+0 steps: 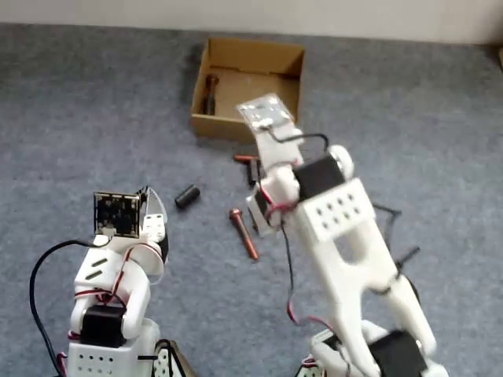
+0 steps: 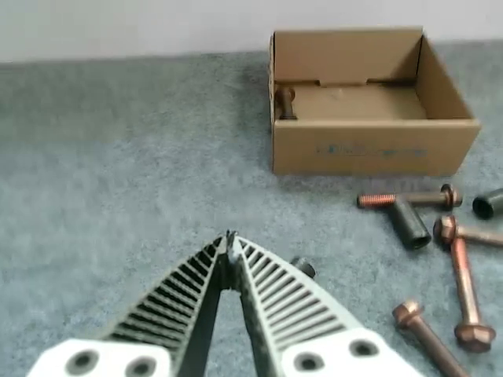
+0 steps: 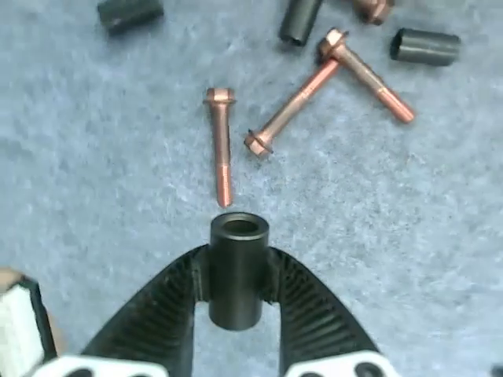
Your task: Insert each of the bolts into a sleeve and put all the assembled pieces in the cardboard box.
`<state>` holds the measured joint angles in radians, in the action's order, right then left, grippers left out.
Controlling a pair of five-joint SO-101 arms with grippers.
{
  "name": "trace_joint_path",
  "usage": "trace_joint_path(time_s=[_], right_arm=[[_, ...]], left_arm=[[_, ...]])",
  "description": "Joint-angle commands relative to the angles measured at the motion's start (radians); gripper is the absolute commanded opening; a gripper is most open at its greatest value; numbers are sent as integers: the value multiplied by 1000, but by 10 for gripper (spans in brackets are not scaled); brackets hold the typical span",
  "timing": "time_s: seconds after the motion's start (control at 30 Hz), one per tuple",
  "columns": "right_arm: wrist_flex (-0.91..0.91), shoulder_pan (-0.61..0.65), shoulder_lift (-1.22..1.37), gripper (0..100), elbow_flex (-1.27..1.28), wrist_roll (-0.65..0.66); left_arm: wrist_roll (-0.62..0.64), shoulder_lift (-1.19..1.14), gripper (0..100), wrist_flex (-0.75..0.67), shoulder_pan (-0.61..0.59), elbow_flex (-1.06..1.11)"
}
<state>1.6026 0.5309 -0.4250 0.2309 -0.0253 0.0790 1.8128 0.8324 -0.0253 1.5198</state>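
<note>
My right gripper [image 3: 238, 265] is shut on an upright black sleeve [image 3: 238, 236], held above the grey carpet. Just beyond it lie three copper bolts [image 3: 221, 145] [image 3: 295, 106] [image 3: 365, 75] and loose black sleeves [image 3: 130, 13] [image 3: 424, 45]. My left gripper [image 2: 230, 239] is shut with nothing in it, raised at the near left of the table. The cardboard box [image 1: 247, 118] stands at the back with one assembled piece [image 1: 211, 93] inside by its left wall. In the high view, a sleeve [image 1: 186, 195] and a bolt [image 1: 244, 233] lie between the arms.
Carpet covers the whole table. The right arm [image 1: 338, 228] reaches over the middle, in front of the box, and hides part of the bolt pile. More bolts [image 2: 462, 290] and a sleeve [image 2: 411, 223] lie right of the left gripper. Open carpet stretches to the far left.
</note>
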Motion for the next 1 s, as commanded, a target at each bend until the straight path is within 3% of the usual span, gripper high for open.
trace_joint_path(time_s=[0.0, 0.17, 0.4, 0.57, 0.7, 0.87, 0.97], right_arm=[[-173, -64, -130, 6, 189, -89], [-403, -191, -222, 5, 450, -114], [-630, -377, -246, 5, 605, -161], [-648, -456, -252, 5, 611, -193], [-650, -470, -252, 5, 613, -193], [-650, -470, -252, 5, 615, -193], [-650, -470, -246, 5, 615, -192]], left_arm=[[-5, -1, 8, 8, -7, -140], [-60, -139, 31, 114, 59, -277], [-68, -604, 31, 140, 174, -553], [-64, -984, 35, 224, 308, -753], [-49, -1276, 37, 265, 349, -874], [104, -1563, 164, 265, 343, -983], [152, -1682, 189, 265, 349, -1032]])
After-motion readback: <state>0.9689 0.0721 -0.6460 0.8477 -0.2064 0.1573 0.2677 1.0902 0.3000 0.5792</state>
